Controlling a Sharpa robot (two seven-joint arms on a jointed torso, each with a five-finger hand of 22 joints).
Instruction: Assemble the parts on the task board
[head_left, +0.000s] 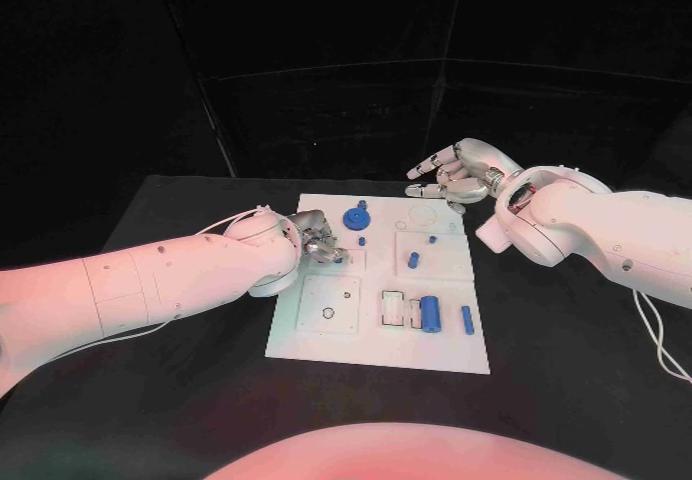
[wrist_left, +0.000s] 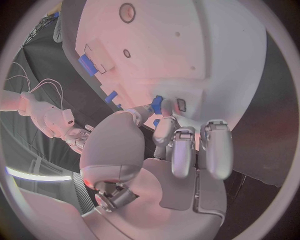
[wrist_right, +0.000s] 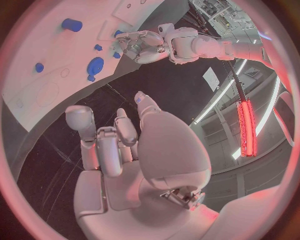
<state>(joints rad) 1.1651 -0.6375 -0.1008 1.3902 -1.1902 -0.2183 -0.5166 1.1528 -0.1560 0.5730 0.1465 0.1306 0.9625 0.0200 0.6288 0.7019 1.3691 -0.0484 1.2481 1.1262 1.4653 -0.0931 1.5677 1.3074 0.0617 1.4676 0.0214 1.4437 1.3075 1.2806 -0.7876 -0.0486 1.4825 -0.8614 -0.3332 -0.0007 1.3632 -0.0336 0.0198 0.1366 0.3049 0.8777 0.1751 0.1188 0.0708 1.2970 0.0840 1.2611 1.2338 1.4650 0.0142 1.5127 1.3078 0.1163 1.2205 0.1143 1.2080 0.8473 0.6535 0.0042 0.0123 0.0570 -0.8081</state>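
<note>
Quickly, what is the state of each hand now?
Left hand: pinches a small blue part over the board.
Right hand: open, holds nothing.

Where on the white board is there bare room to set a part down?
The task board is bare along its near edge, below the blue cylinder and the slim blue peg. Its far right corner, near the right hand, also looks free. The far left is crowded by the left hand and blue gear.
</note>
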